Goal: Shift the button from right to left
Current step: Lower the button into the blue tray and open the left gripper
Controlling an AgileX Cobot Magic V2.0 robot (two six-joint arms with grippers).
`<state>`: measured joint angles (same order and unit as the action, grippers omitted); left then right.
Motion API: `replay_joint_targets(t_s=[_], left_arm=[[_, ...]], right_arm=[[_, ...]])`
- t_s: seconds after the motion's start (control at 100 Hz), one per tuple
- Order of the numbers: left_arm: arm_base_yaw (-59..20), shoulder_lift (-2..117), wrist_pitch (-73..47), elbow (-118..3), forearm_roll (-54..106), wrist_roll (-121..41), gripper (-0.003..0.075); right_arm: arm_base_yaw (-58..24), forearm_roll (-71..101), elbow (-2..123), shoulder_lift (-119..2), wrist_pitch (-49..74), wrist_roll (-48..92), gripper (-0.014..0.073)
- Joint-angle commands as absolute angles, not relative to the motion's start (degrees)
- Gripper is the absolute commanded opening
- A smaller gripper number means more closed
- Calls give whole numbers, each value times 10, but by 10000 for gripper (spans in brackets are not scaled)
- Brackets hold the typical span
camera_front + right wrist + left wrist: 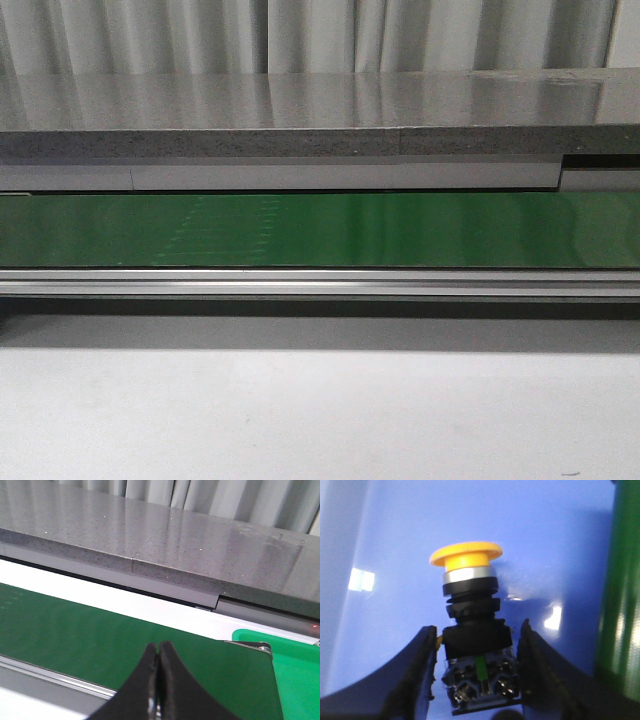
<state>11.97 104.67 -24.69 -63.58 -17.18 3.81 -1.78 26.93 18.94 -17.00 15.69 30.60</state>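
The button [474, 645], orange-yellow cap over a black body, is sitting between the fingers of the left gripper [476, 667], over a blue surface [410, 535] beside the green belt [620, 590]. The fingers are spreading just wide enough to flank the body; contact is unclear. The right gripper [159, 680] is hanging over the belt, fingers pressing together, holding nothing. The front view is showing only belt and grey worktop [320, 420].

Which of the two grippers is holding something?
The left gripper: the button sits between its fingers. The right gripper is shut with nothing between its fingers.
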Motion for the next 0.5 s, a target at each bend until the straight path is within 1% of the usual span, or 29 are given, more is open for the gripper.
replay_joint_targets(t_s=[0.0,0.02,0.06,0.09,0.14,0.21,0.28,0.49], left_arm=[[129,1019,-227,-651,-175,40,210],[132,1019,-228,-651,-174,40,229],[133,1019,-227,-651,-172,40,297],[133,1019,-226,-651,-172,40,326],[133,1019,-224,-651,-172,40,398],[131,1019,-221,-651,-171,40,462],[131,1019,-219,-651,-171,40,491],[131,1013,-219,-655,-171,40,491]], right_arm=[[-19,279,206,-174,114,310,-60],[-19,279,206,-174,114,310,-60],[-19,279,206,-174,114,310,-60],[-19,279,206,-174,114,310,-60],[-19,279,206,-174,114,310,-60],[-19,279,206,-174,114,310,-60],[-19,279,206,-174,114,310,-60],[-19,279,206,-174,114,310,-60]])
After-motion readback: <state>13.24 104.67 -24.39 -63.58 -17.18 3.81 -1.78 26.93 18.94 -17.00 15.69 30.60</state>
